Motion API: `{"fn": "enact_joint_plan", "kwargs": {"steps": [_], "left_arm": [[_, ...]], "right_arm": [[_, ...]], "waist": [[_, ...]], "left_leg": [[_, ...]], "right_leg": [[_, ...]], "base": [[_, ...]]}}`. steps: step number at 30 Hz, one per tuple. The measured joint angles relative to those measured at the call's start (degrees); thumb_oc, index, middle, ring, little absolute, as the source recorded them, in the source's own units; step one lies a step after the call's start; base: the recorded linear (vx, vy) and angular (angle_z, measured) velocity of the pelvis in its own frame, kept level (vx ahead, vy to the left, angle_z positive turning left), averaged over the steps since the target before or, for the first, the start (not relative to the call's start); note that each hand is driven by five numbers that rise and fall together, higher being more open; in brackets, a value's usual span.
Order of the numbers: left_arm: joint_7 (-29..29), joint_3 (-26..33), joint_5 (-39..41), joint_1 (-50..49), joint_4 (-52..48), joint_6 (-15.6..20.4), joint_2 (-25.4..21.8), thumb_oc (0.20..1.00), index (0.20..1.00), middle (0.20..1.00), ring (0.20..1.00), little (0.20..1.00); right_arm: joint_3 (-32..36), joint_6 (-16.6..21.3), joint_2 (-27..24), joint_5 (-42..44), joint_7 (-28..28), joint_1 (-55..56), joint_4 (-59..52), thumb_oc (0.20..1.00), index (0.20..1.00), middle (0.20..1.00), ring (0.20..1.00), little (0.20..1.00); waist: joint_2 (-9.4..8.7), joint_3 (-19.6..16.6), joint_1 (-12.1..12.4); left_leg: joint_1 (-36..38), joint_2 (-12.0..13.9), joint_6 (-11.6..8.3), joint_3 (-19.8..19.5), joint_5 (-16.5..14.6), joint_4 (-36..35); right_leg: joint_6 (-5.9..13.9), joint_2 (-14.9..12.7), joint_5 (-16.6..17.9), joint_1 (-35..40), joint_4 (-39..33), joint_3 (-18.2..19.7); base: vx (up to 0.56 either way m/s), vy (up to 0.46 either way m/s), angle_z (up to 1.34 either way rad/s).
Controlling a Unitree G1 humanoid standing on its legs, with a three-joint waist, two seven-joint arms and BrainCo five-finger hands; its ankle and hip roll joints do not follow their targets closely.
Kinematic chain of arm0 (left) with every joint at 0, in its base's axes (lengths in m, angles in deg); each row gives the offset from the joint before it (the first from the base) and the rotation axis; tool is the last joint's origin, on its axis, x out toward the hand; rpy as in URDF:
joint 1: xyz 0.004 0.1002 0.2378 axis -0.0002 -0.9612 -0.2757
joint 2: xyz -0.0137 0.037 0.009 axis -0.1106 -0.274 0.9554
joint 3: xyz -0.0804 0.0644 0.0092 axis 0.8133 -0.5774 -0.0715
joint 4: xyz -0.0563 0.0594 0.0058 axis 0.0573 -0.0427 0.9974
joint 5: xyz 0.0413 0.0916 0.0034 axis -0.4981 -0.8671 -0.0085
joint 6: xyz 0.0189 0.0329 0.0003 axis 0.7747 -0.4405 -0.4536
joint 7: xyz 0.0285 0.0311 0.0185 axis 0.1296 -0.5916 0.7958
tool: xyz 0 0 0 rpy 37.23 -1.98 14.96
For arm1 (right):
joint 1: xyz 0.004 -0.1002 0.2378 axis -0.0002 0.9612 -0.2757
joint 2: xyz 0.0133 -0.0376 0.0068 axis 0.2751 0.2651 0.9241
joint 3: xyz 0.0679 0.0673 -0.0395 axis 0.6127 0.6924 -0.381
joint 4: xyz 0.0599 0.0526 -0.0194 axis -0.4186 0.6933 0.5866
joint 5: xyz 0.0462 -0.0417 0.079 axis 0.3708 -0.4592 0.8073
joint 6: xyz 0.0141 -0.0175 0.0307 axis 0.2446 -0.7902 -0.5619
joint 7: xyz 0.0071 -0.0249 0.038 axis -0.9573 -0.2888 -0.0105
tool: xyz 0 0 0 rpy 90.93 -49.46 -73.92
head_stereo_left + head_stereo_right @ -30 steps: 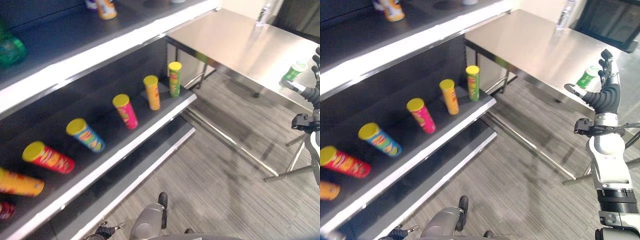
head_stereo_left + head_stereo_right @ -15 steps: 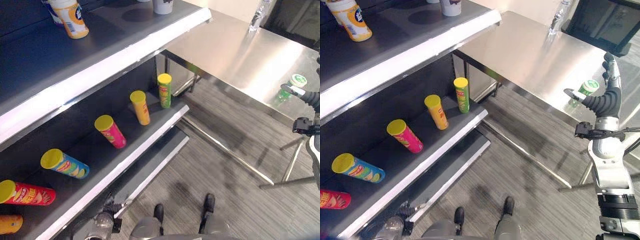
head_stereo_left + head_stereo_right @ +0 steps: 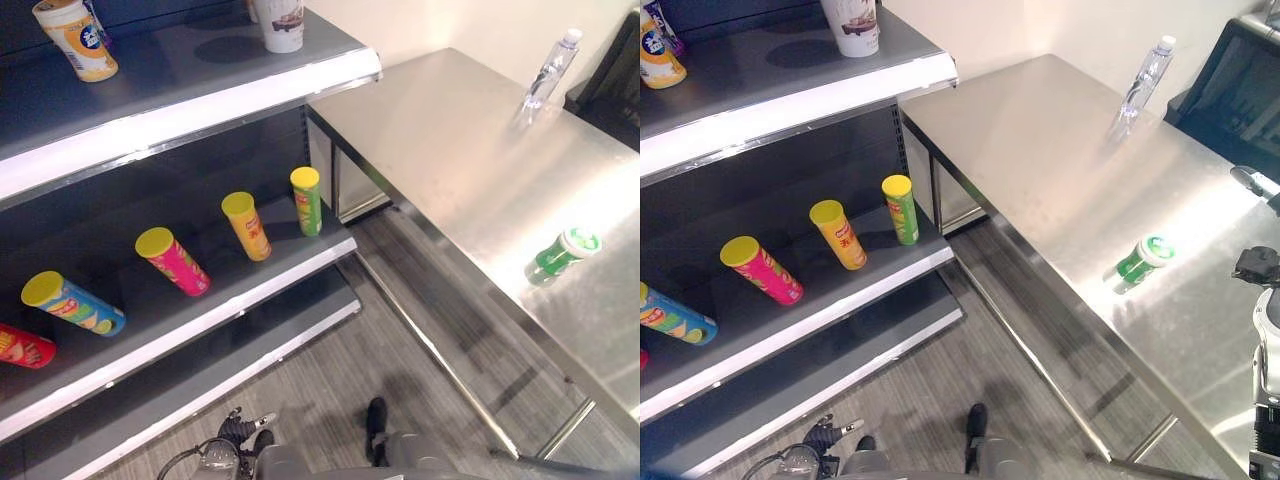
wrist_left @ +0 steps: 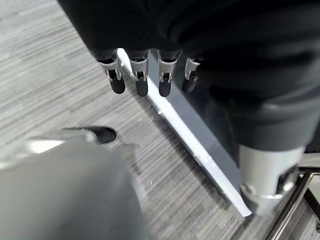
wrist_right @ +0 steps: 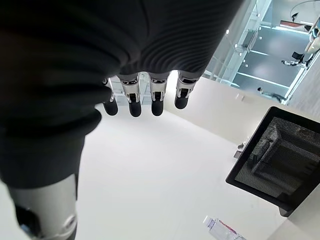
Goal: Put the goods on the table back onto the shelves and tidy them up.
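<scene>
Green can (image 3: 560, 253) stands upright on the steel counter (image 3: 450, 150), w/ a water bottle (image 3: 549, 70) upright near the far edge. Chip tubes (image 3: 245, 224) line the middle shelf (image 3: 200, 320). Left hand (image 4: 145, 75) and right hand (image 5: 145, 97): fingers straight, holding nothing.

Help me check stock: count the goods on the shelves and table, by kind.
Chip cans on the middle shelf: 7
Cups and tubs on the top shelf: 4
Green can on the table: 1
Water bottle on the table: 1
Total: at least 13
</scene>
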Motion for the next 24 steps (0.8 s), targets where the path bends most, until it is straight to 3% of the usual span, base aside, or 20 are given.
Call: {"fn": "enact_joint_plan", "kwargs": {"steps": [1, 2, 3, 5, 8, 15, 24], "left_arm": [[-0.1, -0.6, -0.3, 0.1, 0.1, -0.1, -0.2, 1.0, 1.0, 1.0, 1.0, 1.0], [-0.1, -2.7, -0.3, 0.1, -0.1, -0.2, -0.4, 1.0, 1.0, 1.0, 1.0, 1.0], [-0.2, -3.6, -0.3, -0.3, -0.1, -0.3, -0.2, 1.0, 1.0, 1.0, 1.0, 1.0], [-0.8, -4.7, -0.3, -0.9, -1.4, -0.4, -0.3, 1.0, 1.0, 1.0, 1.0, 1.0], [-1.3, -4.4, -0.3, 0.1, -1.6, -0.2, -0.8, 1.0, 1.0, 1.0, 1.0, 1.0], [-2.4, -4.5, -2.5, -0.5, -1.7, -0.1, -1.5, 1.0, 1.0, 1.0, 1.0, 1.0], [-2.6, -4.4, -2.6, -0.9, -2.2, -0.1, -1.5, 1.0, 1.0, 1.0, 1.0, 1.0]], "right_arm": [[0.3, 0.2, 0.0, 0.5, 0.0, 0.9, 0.4, 1.0, 1.0, 1.0, 1.0, 1.0], [0.3, -0.1, -0.8, 0.5, 0.1, 1.2, 2.9, 1.0, 1.0, 1.0, 1.0, 1.0], [0.3, -0.7, -1.3, 0.5, 0.2, 1.5, 3.8, 1.0, 1.0, 1.0, 1.0, 1.0], [0.5, -1.0, -1.2, 2.7, 2.2, 4.6, 2.9, 1.0, 1.0, 1.0, 1.0, 1.0], [0.6, -1.1, -1.0, 4.5, 4.9, 7.9, 3.0, 1.0, 1.0, 1.0, 1.0, 1.0], [-0.3, -1.5, -0.8, 7.4, 11.6, 10.4, 3.5, 1.0, 1.0, 1.0, 1.0, 1.0], [-2.5, -3.4, 0.0, 4.8, 14.0, 11.9, 3.6, 1.0, 1.0, 1.0, 1.0, 1.0]], "waist": [[-0.22, -0.2, -0.3], [-0.1, -0.5, -0.7], [0.76, -0.9, -1.3], [3.01, -1.9, -2.0], [4.6, -2.9, -2.7], [3.94, -3.8, -4.0], [3.79, -4.5, -3.8]], "left_leg": [[-0.7, -0.8, 0.0, 5.6, -0.6, 1.3], [-1.2, -4.1, 1.06, 11.0, -2.5, 0.8], [-0.8, -5.0, 1.53, 13.2, -3.0, -1.1], [1.1, -5.6, 2.88, 11.6, -4.0, -5.6], [1.7, -6.1, 2.61, 10.2, -5.0, -9.1], [3.7, -8.9, 4.19, 11.9, -5.6, -10.7], [5.5, -9.0, 4.3, 12.9, -5.6, -11.8]], "right_leg": [[-0.73, -0.7, -0.5, 0.3, -1.2, -0.9], [0.32, -1.9, 0.3, 1.1, -2.9, -1.4], [0.35, -1.7, 0.3, 1.0, -2.9, -1.8], [0.29, -0.9, 0.0, 0.4, -1.2, -2.1], [0.82, -1.2, 0.2, -0.2, -1.2, -2.9], [2.42, -3.9, 0.6, -0.1, -1.2, -0.9], [2.19, -3.7, 1.3, 1.1, -2.7, 0.1]], "base": [[0.02, -0.027, 0.42], [0.0, 0.029, 0.44], [0.02, 0.027, 0.44], [0.03, 0.017, 0.26], [0.1, 0.045, 0.14], [0.06, 0.048, -0.1], [0.02, 0.016, -0.06]]}}
